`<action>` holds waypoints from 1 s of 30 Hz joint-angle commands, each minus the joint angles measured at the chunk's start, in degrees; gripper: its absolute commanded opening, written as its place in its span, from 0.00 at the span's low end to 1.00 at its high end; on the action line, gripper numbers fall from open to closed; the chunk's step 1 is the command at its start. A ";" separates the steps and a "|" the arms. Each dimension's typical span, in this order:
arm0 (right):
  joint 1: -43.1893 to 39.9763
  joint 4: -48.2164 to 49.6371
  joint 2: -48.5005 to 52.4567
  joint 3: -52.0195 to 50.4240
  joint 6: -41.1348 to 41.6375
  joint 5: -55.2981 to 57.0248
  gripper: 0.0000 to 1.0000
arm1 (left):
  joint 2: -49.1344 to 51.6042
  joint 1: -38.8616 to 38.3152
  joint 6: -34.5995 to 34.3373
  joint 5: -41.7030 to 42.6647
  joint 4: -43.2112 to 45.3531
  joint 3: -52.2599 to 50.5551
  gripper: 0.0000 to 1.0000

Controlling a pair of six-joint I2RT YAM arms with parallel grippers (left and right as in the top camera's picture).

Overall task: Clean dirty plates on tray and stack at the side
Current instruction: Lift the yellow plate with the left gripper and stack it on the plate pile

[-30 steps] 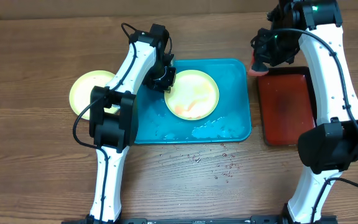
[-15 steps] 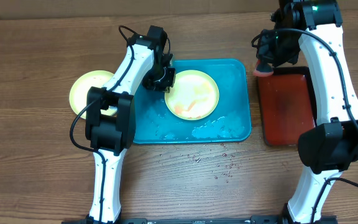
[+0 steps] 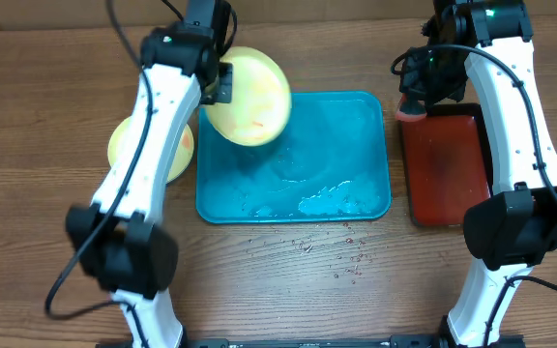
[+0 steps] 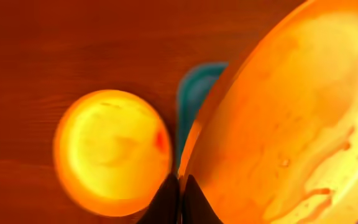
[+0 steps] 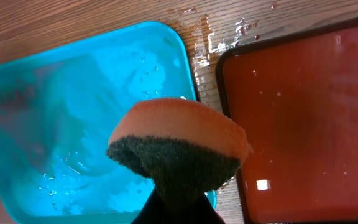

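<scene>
Overhead, your left claw (image 3: 220,89) pinches a yellow-green plate (image 3: 254,97) by its rim, tilted above the far-left corner of the turquoise tray (image 3: 356,140). That one-edge hold could let it slip or drip sauce. Your arm hides part of the side plate (image 3: 133,145) on the worktop (image 3: 46,242).

Left wrist is blurred and orange-tinted, so smears are hard to judge.

Right wrist shows the right claw (image 5: 178,208) clamped on a sponge (image 5: 179,140) over the gap beside the dark red tray (image 5: 303,124), its fingertips cut off.

The left arm (image 3: 148,116) and right arm (image 3: 520,106) are white tubes with black joints and black cables.
</scene>
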 commanded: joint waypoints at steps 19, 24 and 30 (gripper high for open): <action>-3.19 0.09 -1.88 0.52 0.28 0.33 0.04 | -1.25 -25.27 -22.25 -54.60 -3.82 -11.37 0.04; -3.19 0.09 -1.88 0.52 0.28 0.33 0.04 | -1.25 -25.86 -22.36 -54.66 -4.13 -11.63 0.04; -3.17 -0.02 -1.88 0.52 0.28 0.33 0.04 | -1.25 -25.79 -22.38 -55.71 -4.24 -11.63 0.04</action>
